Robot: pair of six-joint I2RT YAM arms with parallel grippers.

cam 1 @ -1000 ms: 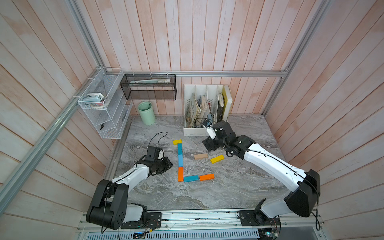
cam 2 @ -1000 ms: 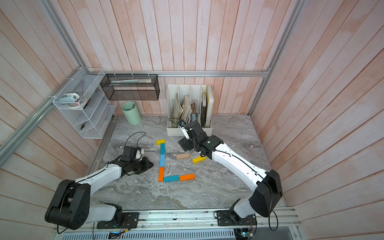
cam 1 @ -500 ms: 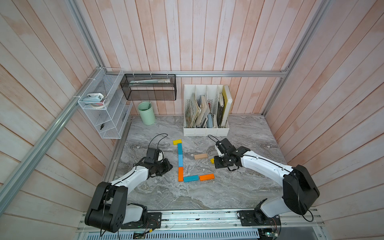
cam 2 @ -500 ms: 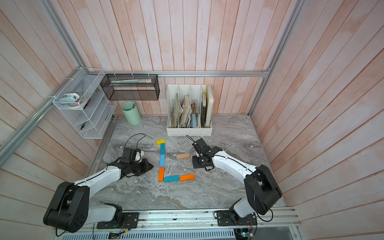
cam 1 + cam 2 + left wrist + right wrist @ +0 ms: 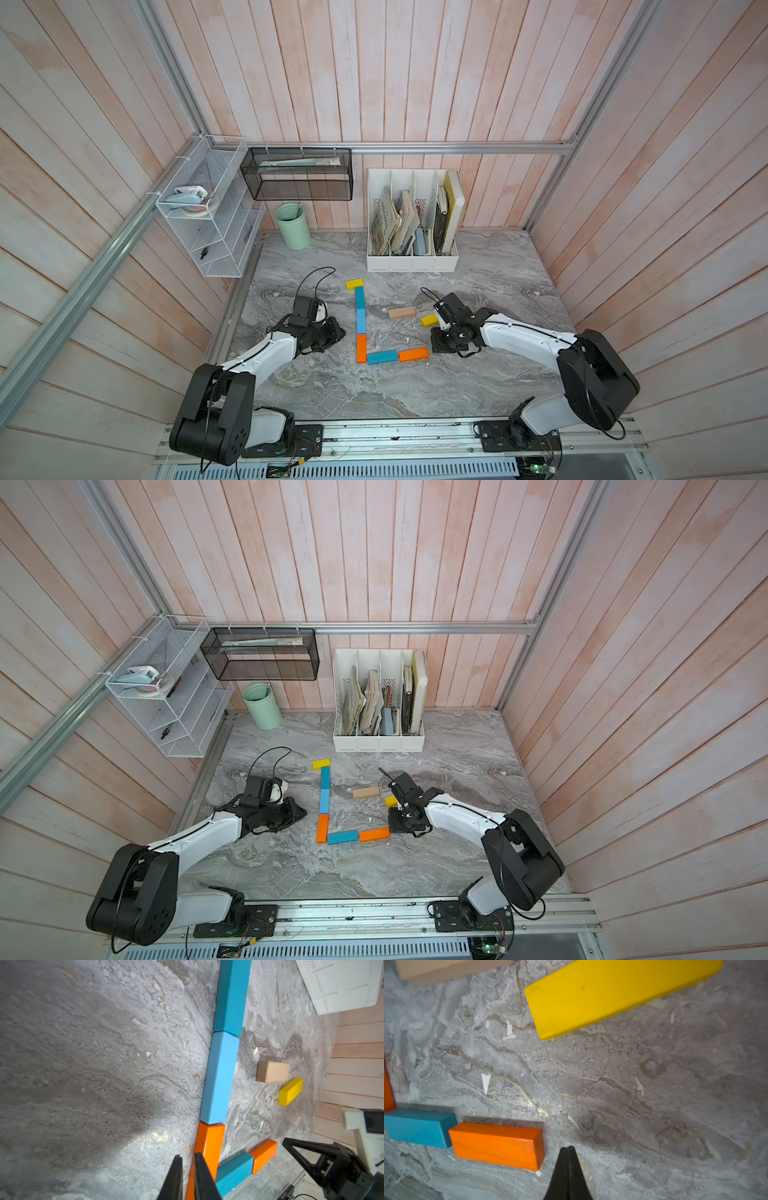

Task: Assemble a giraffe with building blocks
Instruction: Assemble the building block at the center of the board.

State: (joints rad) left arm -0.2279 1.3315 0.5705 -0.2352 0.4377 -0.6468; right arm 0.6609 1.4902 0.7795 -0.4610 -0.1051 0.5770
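A grey marbled surface (image 5: 643,1088) carries the giraffe (image 5: 360,320), a flat, half-built figure of coloured wooden bars. So far it has a yellow head, a blue-and-orange neck and a two-bar body, with no legs laid.

The right jaws are closed, tips pressed together and holding nothing, low over the surface. Just beside their tips is the free end of the glossy orange rectangular body bar (image 5: 496,1145). It touches the teal rectangular bar (image 5: 417,1127) but sits slightly askew to it. Ahead of these jaws, apart from the figure, lie a loose yellow rectangular bar (image 5: 612,993) and, beyond it, a plain tan wooden bar (image 5: 402,312).

The left jaws are nearly closed with a slim gap, empty, right beside the orange neck bar (image 5: 209,1142) at the figure's corner.

The step appears to be a nudge with closed tips to square the orange body bar. It is best pressed slowly at the middle of its end face, along its length, so that it does not pivot. The push should stop at contact, so the teal bar and the neck stay put.
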